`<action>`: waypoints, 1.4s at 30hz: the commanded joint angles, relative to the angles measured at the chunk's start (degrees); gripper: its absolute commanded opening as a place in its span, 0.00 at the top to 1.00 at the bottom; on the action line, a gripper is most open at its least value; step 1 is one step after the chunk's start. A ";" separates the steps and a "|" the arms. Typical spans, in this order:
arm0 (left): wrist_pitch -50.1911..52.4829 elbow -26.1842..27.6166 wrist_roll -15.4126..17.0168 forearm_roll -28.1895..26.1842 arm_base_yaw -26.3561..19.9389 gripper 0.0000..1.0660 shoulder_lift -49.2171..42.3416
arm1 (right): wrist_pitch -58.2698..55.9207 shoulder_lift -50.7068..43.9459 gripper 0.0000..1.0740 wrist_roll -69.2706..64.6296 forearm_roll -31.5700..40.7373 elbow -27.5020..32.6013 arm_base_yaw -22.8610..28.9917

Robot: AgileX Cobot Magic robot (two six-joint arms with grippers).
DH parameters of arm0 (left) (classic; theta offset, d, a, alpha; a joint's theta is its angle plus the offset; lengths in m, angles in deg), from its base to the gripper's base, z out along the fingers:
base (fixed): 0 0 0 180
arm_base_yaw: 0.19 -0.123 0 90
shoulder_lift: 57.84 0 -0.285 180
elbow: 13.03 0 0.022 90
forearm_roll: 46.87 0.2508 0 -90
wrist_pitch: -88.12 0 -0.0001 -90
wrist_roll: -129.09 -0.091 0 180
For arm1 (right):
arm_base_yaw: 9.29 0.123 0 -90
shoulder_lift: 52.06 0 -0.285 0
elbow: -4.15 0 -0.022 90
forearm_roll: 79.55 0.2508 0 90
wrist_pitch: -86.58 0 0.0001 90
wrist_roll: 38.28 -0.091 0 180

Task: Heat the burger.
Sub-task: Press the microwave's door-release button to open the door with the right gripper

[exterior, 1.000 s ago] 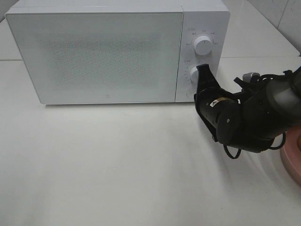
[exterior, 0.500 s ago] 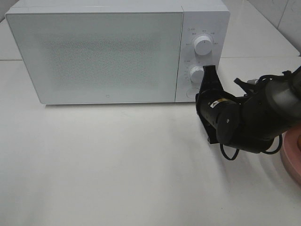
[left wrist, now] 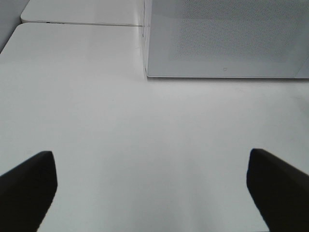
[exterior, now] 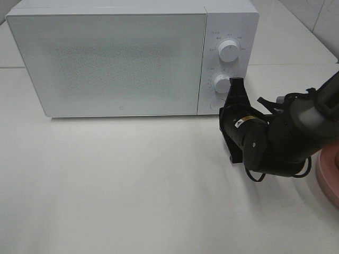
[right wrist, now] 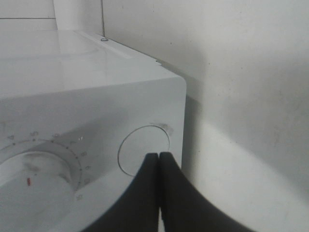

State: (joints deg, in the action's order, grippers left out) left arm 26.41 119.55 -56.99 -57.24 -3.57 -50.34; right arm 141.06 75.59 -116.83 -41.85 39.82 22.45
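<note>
Burger: not seen in any view; whereabouts cannot be told.

Far left: left jaws spread wide, holding nothing, hanging over bare white counter (left wrist: 145, 125) off the microwave's left front corner. Out of the high view.

Centre: microwave (exterior: 106, 58) at the back of the counter, door (exterior: 106, 108) shut flush. Broad open counter in front of it, clear across to the left edge.

Control panel: upper knob (exterior: 228, 51), lower knob (exterior: 221, 83), round button (right wrist: 144, 150) below them.

Right: right jaws pressed together, empty. A second ago the tips lay over the lower knob; now they sit just right of it and a little lower, the right arm (exterior: 275, 140) drawn nearer the front. Wrist view puts the closed tips before the round button; contact cannot be told.

Far right: pink plate (exterior: 329, 174), cut by the frame edge, close in front of the arm. Tight room there.
</note>
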 commanded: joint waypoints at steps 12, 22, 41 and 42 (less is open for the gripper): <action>0.11 -0.06 0.11 -0.29 -0.11 0.06 -0.97 | -0.52 2.29 1.00 -1.66 -2.69 -2.86 -1.66; 0.11 -0.06 0.11 -0.29 -0.11 0.06 -0.97 | -1.09 3.61 1.00 -1.89 -3.38 -5.27 -2.29; 0.11 -0.06 0.11 -0.29 -0.11 0.06 -0.97 | 1.32 3.72 1.00 -1.43 -3.50 -7.73 -2.98; 0.11 -0.06 0.11 -0.29 -0.11 0.06 -0.97 | 1.95 3.72 1.00 -1.43 -3.50 -8.31 -2.98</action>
State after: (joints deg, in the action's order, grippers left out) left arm 26.41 119.55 -56.99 -57.24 -3.57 -50.34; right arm 139.34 79.54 -118.55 -44.71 33.29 19.87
